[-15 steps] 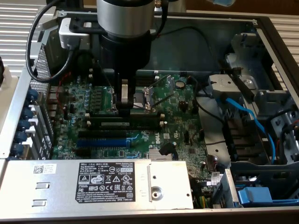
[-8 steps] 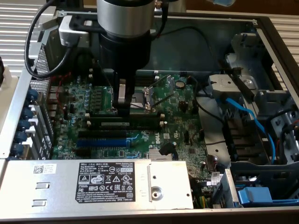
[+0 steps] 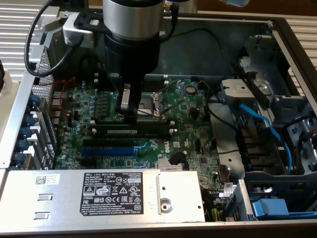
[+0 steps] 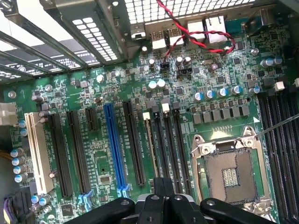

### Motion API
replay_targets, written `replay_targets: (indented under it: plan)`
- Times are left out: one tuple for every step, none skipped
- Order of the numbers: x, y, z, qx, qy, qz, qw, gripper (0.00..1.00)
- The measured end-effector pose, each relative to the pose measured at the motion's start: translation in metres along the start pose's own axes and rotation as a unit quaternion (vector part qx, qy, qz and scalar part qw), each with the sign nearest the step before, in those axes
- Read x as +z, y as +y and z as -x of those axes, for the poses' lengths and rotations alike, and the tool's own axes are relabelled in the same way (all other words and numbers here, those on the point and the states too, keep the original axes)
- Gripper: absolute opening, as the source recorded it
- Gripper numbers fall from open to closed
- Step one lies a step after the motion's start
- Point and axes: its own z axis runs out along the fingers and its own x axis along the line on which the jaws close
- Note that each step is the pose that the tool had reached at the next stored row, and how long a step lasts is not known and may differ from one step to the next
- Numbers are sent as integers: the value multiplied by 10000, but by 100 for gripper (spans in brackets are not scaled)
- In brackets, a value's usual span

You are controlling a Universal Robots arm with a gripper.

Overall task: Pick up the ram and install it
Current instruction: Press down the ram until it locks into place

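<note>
The pincer (image 3: pixel 130 115) hangs low over the green motherboard (image 3: pixel 183 144) inside the open computer case (image 3: pixel 15 124), its fingers clenched together with nothing visibly gripped between them. Directly under its tips lies the ram (image 3: pixel 131 131), a long dark stick with a pale label, sitting lengthwise in one of the black memory slots (image 4: pixel 168 149) with white end clips; whether the pincer touches it cannot be told. Just beyond the ram, on the side away from the pincer's arm, runs the blue expansion slot (image 3: pixel 108 150). The open metal processor socket (image 4: pixel 230 173) lies close beside the pincer, and the grey power supply (image 3: pixel 104 196) with its printed label sits farther off
</note>
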Motion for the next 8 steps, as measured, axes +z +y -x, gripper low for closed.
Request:
replay_targets:
  plan:
    - [1,-4,1,3,0,6,10000,11]
    - [1,-15,4,3,2,15,10000,11]
    - [0,-30,6,3,5,30,10000,11]
    - [0,-38,8,2,5,43,10000,11]
    - [-1,-40,8,4,6,54,10000,11]
    - [-1,-40,8,9,7,62,10000,11]
    - [-1,-39,8,20,7,70,10000,11]
    - [-1,-40,8,50,7,78,10000,11]
